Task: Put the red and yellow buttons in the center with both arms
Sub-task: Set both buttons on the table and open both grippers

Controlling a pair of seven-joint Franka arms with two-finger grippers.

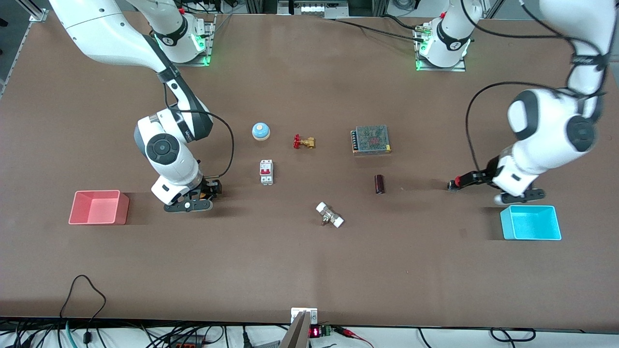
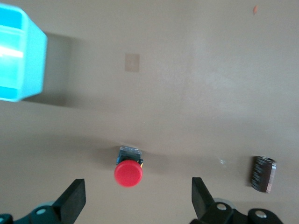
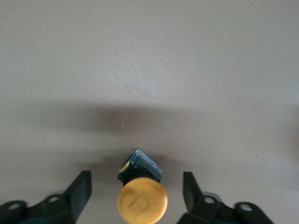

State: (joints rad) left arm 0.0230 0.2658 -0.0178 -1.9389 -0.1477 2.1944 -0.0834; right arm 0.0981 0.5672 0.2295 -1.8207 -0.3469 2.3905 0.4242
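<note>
The red button (image 2: 128, 173) lies on the brown tabletop (image 1: 309, 251) toward the left arm's end, its red cap on a black base. My left gripper (image 2: 138, 189) is open, high over the table, with the red button below its fingers and untouched; in the front view this gripper (image 1: 455, 184) is beside the blue bin. The orange-yellow button (image 3: 141, 200) lies toward the right arm's end. My right gripper (image 3: 136, 179) is open around it with gaps on both sides; in the front view this gripper (image 1: 211, 189) is beside the red bin.
A red bin (image 1: 98, 207) and a blue bin (image 1: 530, 222) stand at the table's two ends. In the middle are a blue bell (image 1: 260, 130), a brass valve (image 1: 304, 142), a circuit breaker (image 1: 266, 172), a power supply (image 1: 371, 139), a dark cylinder (image 1: 379, 184) and a white fitting (image 1: 330, 215).
</note>
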